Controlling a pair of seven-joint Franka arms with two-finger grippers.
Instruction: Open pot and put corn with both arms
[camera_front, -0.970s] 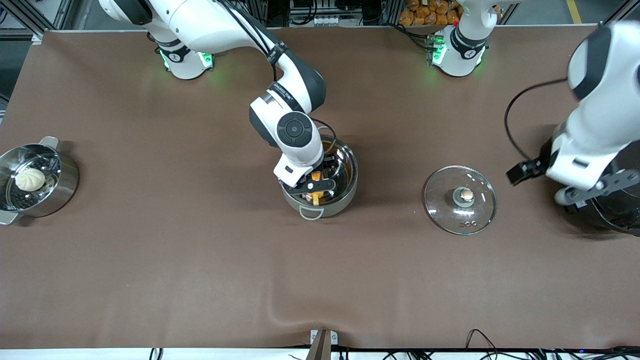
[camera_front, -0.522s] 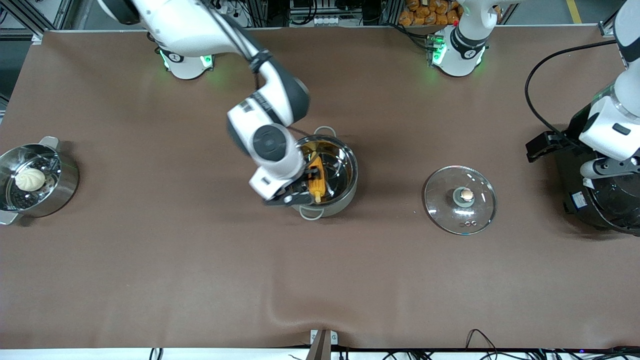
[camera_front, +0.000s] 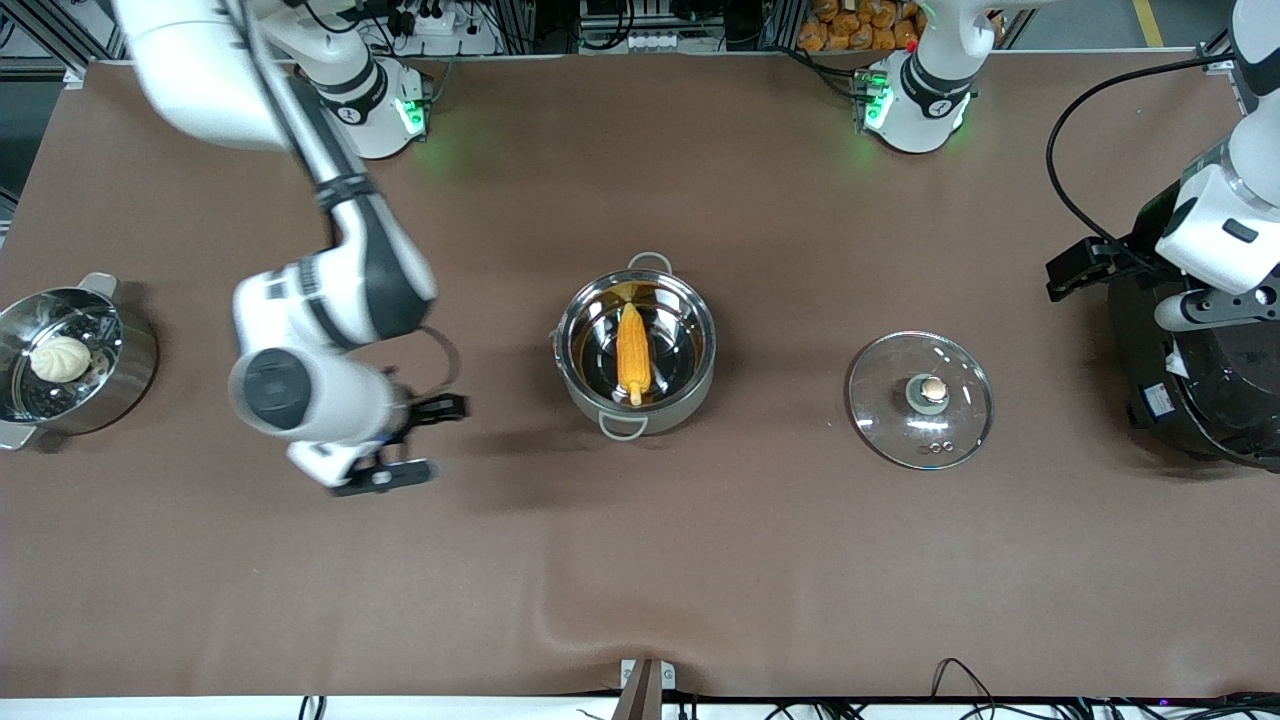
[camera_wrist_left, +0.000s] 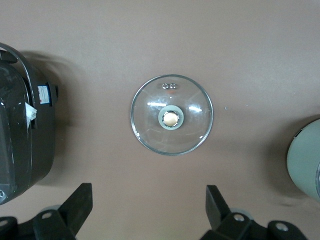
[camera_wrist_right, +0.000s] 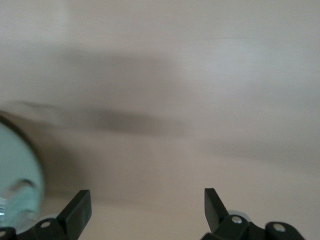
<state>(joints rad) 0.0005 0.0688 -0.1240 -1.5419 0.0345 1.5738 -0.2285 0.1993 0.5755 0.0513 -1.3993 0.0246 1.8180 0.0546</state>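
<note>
Corn (camera_front: 632, 353) in lidless pot (camera_front: 700, 385) (both grippers' fingers spread, grasping nothing)

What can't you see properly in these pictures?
- Big black rice cooker: in the front view the picture's edge and the left arm cut it off.
- Left gripper: only its open finger ends show, along the left wrist view's edge.
- Round shiny steel pot holding the yellow-orange corn cob: the right wrist view shows only a blurred sliver at the edge.
- Shallow steel pan: its perforated bottom is partly hidden under the white bun.
</note>
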